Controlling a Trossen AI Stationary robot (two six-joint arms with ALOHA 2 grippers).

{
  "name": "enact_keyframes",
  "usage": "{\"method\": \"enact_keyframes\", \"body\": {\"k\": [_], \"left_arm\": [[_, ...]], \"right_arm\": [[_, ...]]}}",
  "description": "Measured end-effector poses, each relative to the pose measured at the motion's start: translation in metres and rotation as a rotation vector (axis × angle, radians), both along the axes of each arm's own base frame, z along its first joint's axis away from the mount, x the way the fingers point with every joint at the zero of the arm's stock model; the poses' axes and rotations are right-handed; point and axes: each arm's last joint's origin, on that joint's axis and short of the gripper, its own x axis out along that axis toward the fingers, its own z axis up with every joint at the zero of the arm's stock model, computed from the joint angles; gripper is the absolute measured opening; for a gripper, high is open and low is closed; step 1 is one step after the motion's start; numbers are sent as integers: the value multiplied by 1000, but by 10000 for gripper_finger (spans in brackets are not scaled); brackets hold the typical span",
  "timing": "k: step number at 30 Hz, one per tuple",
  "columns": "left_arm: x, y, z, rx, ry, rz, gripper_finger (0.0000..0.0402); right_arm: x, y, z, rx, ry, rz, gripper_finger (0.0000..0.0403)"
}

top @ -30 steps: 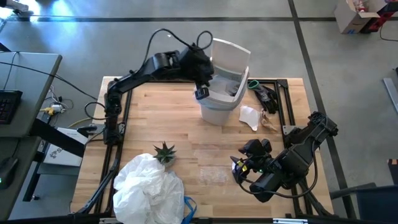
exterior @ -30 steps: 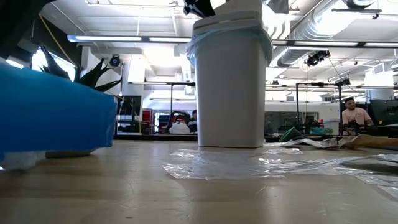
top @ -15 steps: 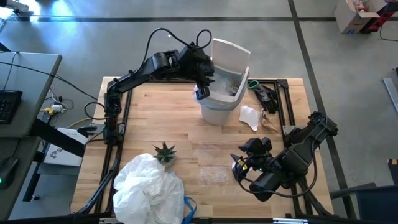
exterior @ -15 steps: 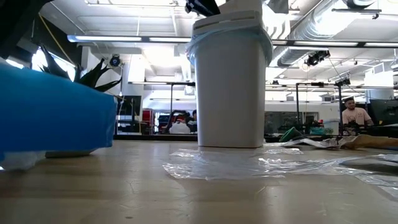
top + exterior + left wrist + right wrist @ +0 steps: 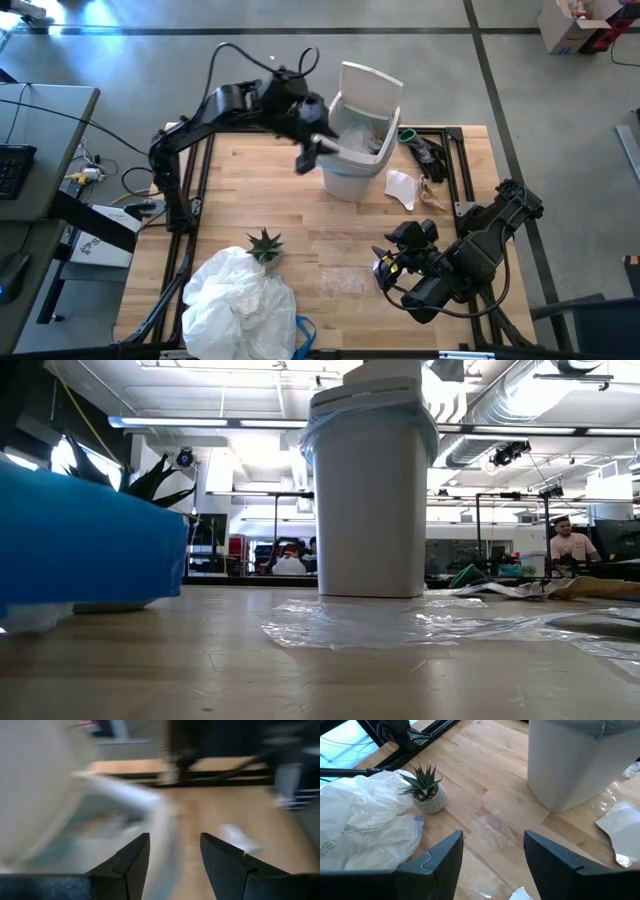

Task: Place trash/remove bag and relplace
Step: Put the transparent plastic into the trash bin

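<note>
Two arms | L gripper jaws apart beside upright bin | R gripper jaws apart, idle

An open robotics lab — concrete floor, exposed ceiling ducts, distant workbenches.
</note>
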Motion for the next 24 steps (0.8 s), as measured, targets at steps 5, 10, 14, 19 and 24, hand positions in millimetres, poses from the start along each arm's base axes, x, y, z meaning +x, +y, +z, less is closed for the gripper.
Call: {"method": "enact_keyframes", "body": {"k": [5, 10, 14, 19, 24], "left_arm": [[-10, -37, 1, -51, 65, -190, 161], [1, -56, -23, 58, 186, -183, 161], [13, -56, -61, 104, 337, -111, 161], [26, -55, -112, 50, 444, -78, 161], [34, -61, -165, -4, 502, -99, 161]], "right_arm": [[0, -3, 0, -15, 14, -8, 194], [3, -9, -1, -32, 30, -24, 194], [5, -13, -1, -46, 37, -24, 194], [5, -13, -1, -45, 37, -24, 194], [4, -11, -1, -22, 38, -30, 194]]}}
